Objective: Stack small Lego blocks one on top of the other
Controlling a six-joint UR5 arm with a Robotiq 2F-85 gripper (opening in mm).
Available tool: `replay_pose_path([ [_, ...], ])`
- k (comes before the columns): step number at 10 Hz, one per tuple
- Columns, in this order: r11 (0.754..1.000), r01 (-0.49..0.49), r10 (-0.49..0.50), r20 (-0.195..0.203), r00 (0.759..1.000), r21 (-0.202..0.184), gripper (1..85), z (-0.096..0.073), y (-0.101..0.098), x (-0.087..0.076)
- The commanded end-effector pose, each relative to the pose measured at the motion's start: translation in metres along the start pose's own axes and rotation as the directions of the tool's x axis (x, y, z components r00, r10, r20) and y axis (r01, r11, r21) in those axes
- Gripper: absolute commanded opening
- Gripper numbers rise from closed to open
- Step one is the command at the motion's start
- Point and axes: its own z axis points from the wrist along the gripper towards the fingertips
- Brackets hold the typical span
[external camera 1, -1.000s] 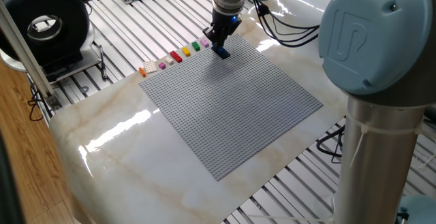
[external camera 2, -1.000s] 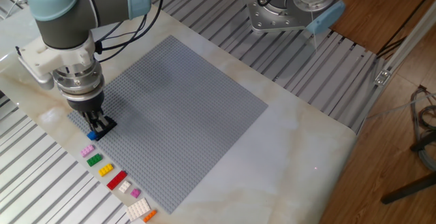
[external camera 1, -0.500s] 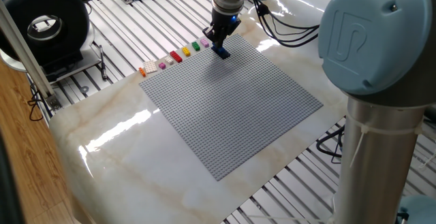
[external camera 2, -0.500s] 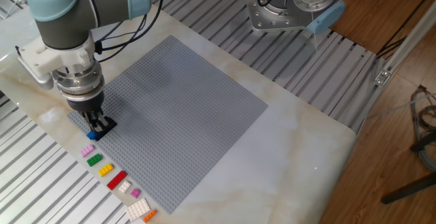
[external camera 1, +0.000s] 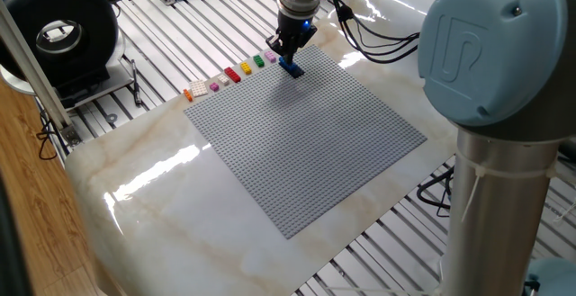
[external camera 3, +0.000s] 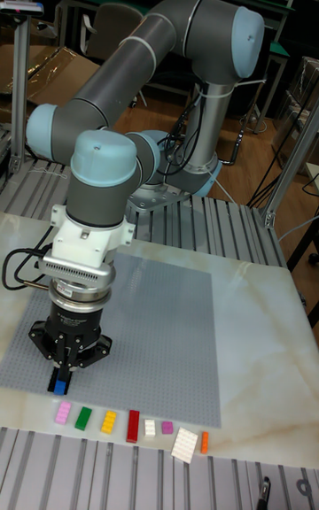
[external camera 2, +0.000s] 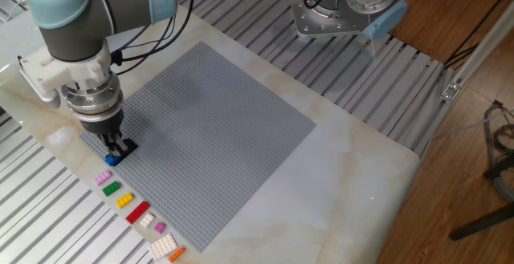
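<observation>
Near the front-left corner of the grey baseplate [external camera 3: 151,324], in the tall fixed view: jaws of the gripper [external camera 3: 62,376] pointed straight down, narrowed onto a blue brick [external camera 3: 60,388] and holding it right at the plate's studs; contact between brick and plate impossible to judge. Same blue brick [external camera 2: 110,159] visible under the fingers in the other fixed view, at the plate's left edge, and again in one fixed view [external camera 1: 290,65] at the far corner of the plate.

Just off the plate's near edge, on the marble table [external camera 3: 257,368], a row of loose bricks lying flat and apart from one another. From left to right in the tall fixed view: pink brick [external camera 3: 62,413], green brick [external camera 3: 83,418], yellow brick [external camera 3: 109,421], long red brick [external camera 3: 133,426], small white brick [external camera 3: 150,428], small magenta brick [external camera 3: 167,428], larger white brick [external camera 3: 184,444], orange brick [external camera 3: 204,442]. Pink brick nearest the gripper, just beside the held blue one. A dark brick distinguishable from the blue.

Beyond the table in one fixed view, far left: black ring-shaped device [external camera 1: 58,31] on the slatted metal surface [external camera 1: 171,35].
</observation>
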Motion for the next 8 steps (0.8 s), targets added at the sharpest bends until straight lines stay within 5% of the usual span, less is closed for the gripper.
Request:
replay_pose_path([
  [1,1.0,0.0,0.0,0.0,1.0,-0.005,9.3,-0.0002,-0.0035,-0.0009],
  [6,1.0,-0.009,0.009,0.0,1.0,-0.011,9.0,0.0007,-0.0015,-0.0055],
  [8,1.0,-0.013,0.013,-0.017,1.0,0.016,8.3,-0.002,-0.0029,-0.0044],
])
